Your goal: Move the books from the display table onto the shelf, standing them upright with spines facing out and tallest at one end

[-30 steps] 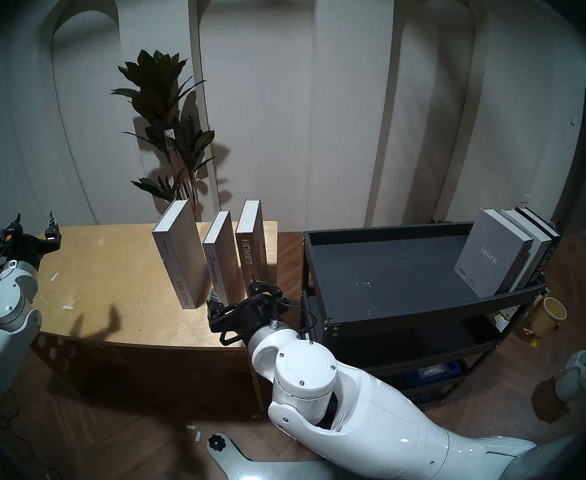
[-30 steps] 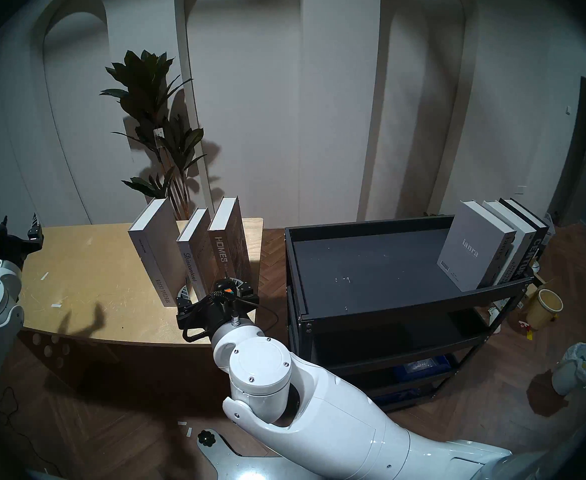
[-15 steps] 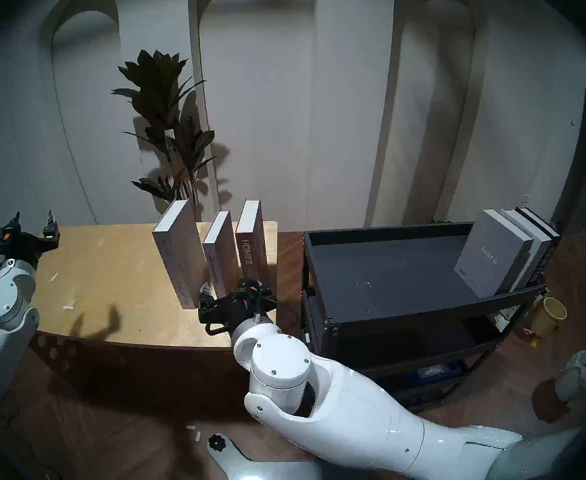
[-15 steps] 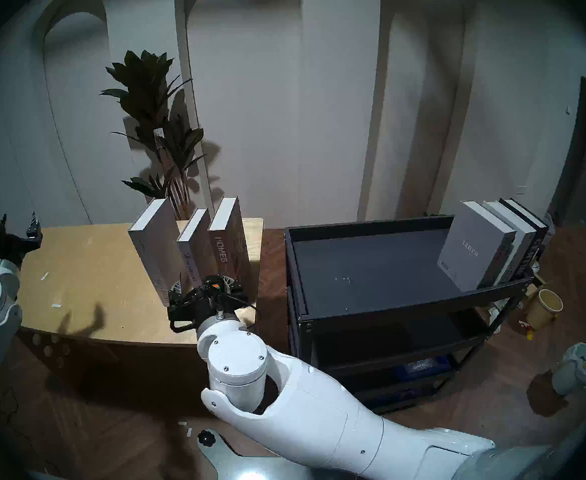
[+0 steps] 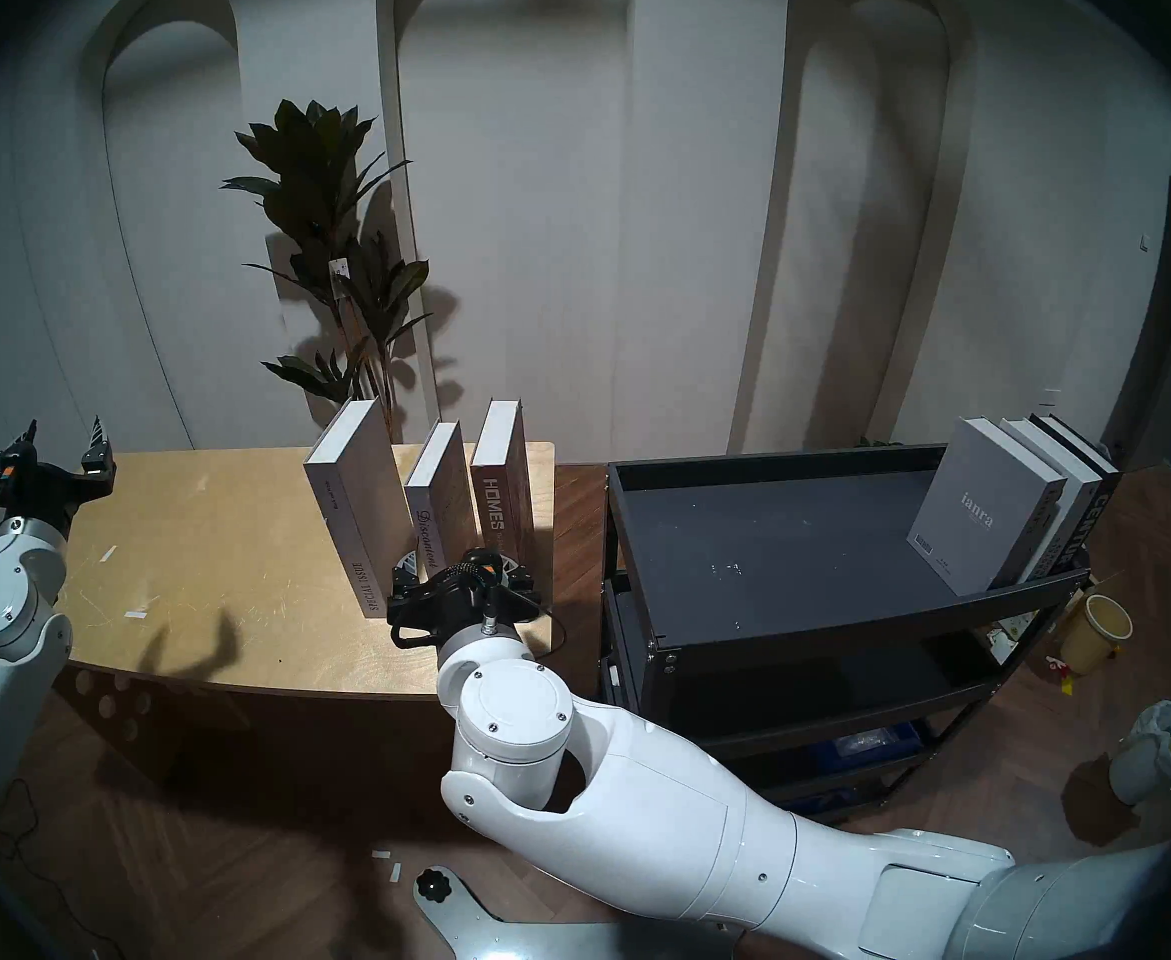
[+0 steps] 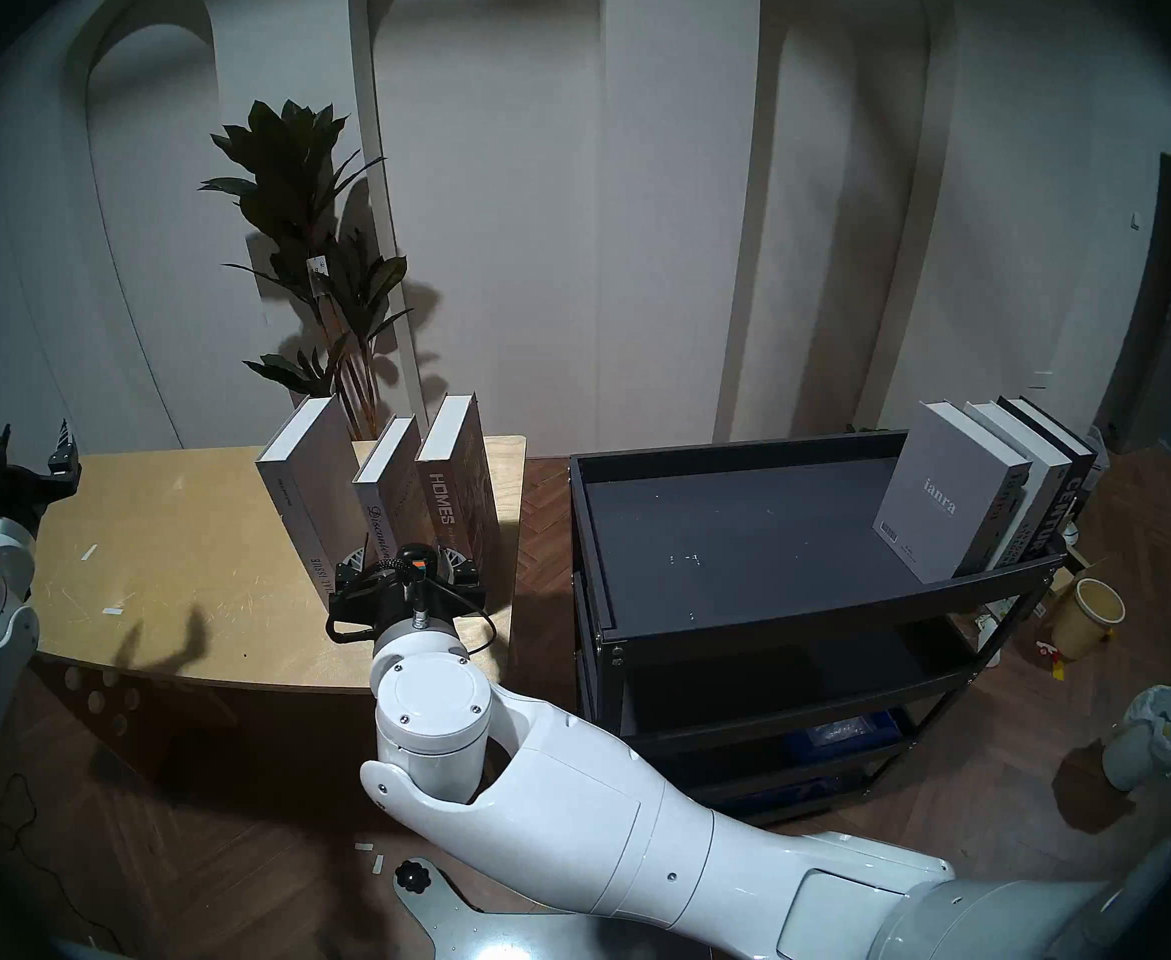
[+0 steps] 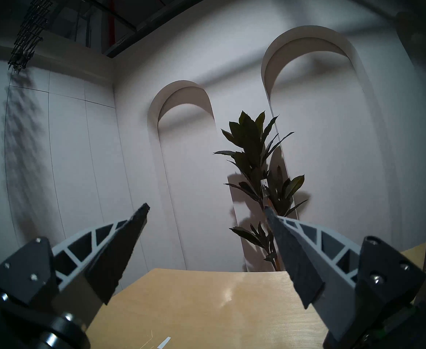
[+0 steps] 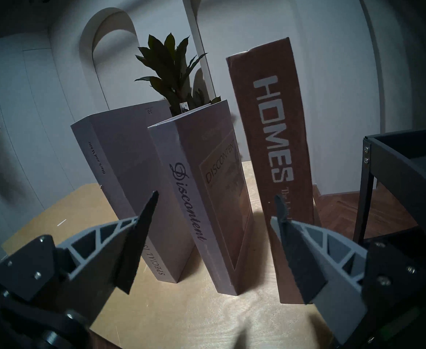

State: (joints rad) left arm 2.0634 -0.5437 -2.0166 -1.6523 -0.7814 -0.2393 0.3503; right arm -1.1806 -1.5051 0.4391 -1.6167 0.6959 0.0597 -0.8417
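Plywood makes up the display table (image 5: 222,536), and 3 books stand upright on its right half with spines toward the robot: a grey one marked "SPECIAL ISSUE" (image 5: 354,515), a shorter one marked "Discontent" (image 5: 434,515) and a brown one marked "HOMES" (image 5: 499,494). They are spaced apart, none touching its neighbour.

Low in front of them sits the right gripper (image 5: 457,565), its fingers spread wide with nothing between them. In the right wrist view the right gripper (image 8: 217,197) is lined up on the foot of the "Discontent" book (image 8: 194,197), with one fingertip before the "SPECIAL ISSUE" book (image 8: 121,179) and the other before the "HOMES" book (image 8: 272,144). No finger touches any book.

On the black metal shelf (image 5: 777,550) to the right, 3 more books lean together at the far right end of the top tray: a grey "ianra" one (image 5: 977,508), a white one (image 5: 1071,508) and a black one (image 5: 1101,515).

Over the table's far left edge hangs the left gripper (image 5: 64,442), fingers apart and empty, well away from every book.
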